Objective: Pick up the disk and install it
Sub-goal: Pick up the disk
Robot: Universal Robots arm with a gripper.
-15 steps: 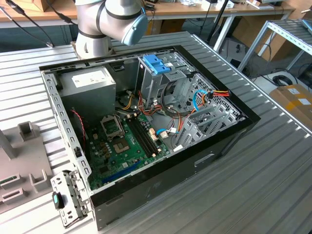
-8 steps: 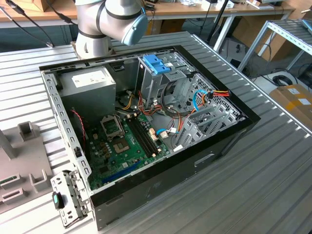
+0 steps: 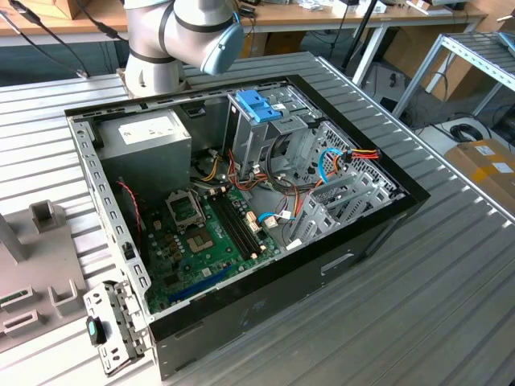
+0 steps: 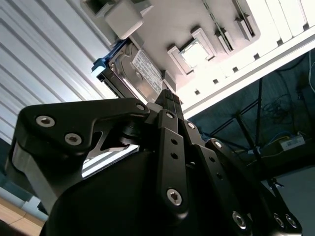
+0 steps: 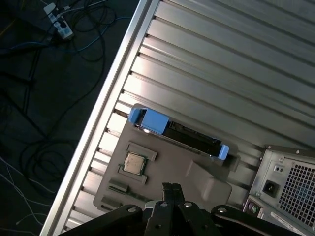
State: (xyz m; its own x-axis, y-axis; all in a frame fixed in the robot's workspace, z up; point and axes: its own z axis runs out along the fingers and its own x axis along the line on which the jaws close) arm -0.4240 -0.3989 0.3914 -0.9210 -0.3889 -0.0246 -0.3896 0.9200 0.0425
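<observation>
Blue-framed disk (image 5: 179, 133) near seemingly closed tool (image 5: 171, 186)

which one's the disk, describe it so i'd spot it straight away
Find the ribbed silver metal table, then the flat grey fixture plate lying on it. The disk stands on edge along that plate's rim: a dark grey slab in a bright blue plastic frame, unlike the small square silver chip nearby.

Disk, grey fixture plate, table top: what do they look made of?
Disk: dark grey body with a dull sheen, likely metal. Its carrier rail is smooth bright blue, probably moulded plastic.
Grey fixture plate: matte, with rounded pockets, so probably plastic, possibly printed.
Table top: ribbed and silvery with bright glare, which suggests aluminium profile.
</observation>
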